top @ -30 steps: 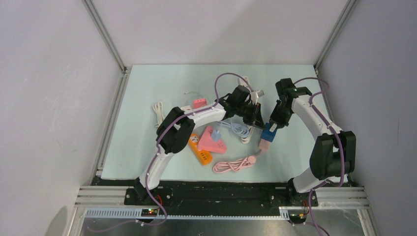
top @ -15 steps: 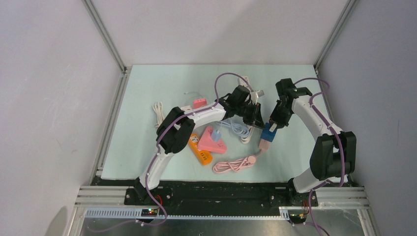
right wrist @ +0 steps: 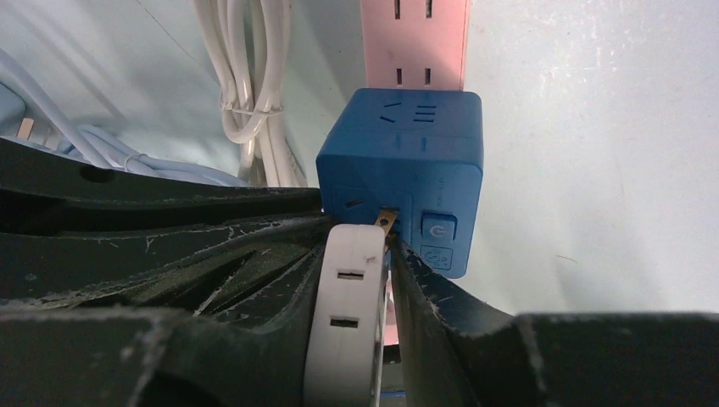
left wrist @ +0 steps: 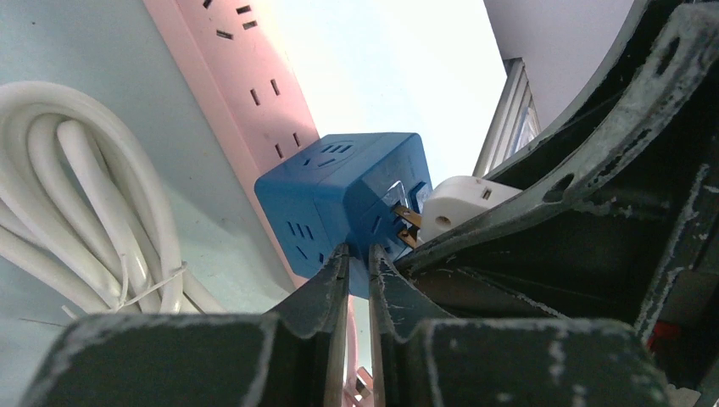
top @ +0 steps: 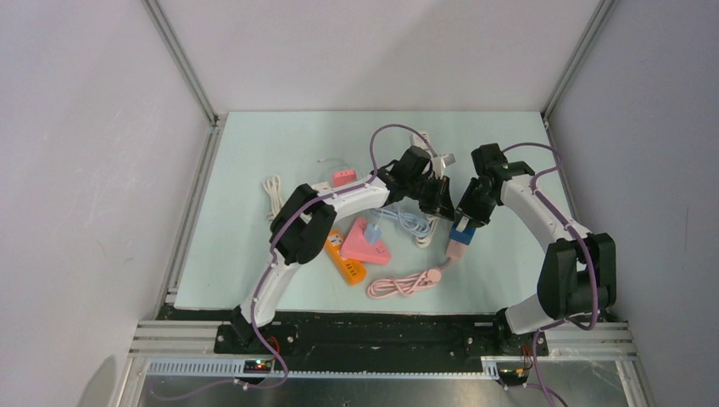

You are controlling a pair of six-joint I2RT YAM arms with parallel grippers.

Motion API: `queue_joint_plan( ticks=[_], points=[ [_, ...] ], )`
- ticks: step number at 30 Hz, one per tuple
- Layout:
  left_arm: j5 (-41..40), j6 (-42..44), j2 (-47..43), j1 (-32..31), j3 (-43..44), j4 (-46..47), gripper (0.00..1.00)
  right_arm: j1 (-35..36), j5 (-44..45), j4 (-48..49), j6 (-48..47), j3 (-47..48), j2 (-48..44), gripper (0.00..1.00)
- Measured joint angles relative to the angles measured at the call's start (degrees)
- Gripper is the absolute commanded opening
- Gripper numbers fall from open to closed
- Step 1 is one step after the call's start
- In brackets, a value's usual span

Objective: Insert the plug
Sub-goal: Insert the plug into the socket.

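A blue cube socket (top: 462,232) sits on the end of a pink power strip (top: 456,248). My right gripper (right wrist: 363,248) is part open around a white plug (right wrist: 346,314). The plug's brass prongs (right wrist: 388,222) touch the cube's near face (right wrist: 398,170), beside its power button. In the left wrist view the plug (left wrist: 462,202) meets the cube (left wrist: 352,199) at its right side. My left gripper (left wrist: 357,254) is shut, with its tips pressed against the cube's lower edge. From above, both grippers, left (top: 439,202) and right (top: 466,214), crowd the cube.
A white coiled cable (right wrist: 250,85) and a light blue cable (top: 407,222) lie left of the cube. An orange power strip (top: 346,259), a pink triangular adapter (top: 366,242) and a pink coiled cable (top: 405,282) lie nearer the front. A small pink adapter (top: 342,178) and another white cable (top: 273,193) lie further left.
My right gripper has moved left and down with the white plug, closer onto the blue cube. The left arm has stayed in place.
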Motion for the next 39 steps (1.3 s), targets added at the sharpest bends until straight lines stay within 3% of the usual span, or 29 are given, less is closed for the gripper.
queue_joint_plan(
  ticks=[2,7,9,12,18,25,31,39],
  points=[
    [0.0,0.1,0.0,0.0,0.0,0.1,0.15,0.0,0.0,0.3,0.3,-0.2,-0.2,0.36],
    [0.0,0.3,0.1,0.0,0.0,0.4,0.15,0.0,1.0,-0.2,0.3,-0.2,-0.1,0.16],
    [0.0,0.4,0.1,-0.1,0.0,0.4,0.15,0.1,1.4,-0.3,0.5,-0.2,0.1,0.18],
    [0.0,0.4,0.1,-0.1,0.0,0.5,0.15,0.3,1.8,-0.7,0.5,0.2,0.2,0.39],
    [-0.1,0.4,0.1,-0.1,0.0,0.6,0.15,0.5,2.1,-2.9,0.2,1.0,0.0,0.59],
    [-0.4,0.4,0.1,-0.1,0.0,1.0,0.15,1.1,2.3,-3.7,-1.2,1.2,-0.2,0.57],
    [-0.4,0.4,0.1,-0.1,0.0,1.2,0.15,2.1,1.9,-3.1,-1.2,1.2,-0.2,0.43],
    [-0.5,0.4,0.1,-0.2,0.0,1.3,0.15,2.7,0.8,-4.7,-0.7,1.9,-0.3,0.49]
  ],
)
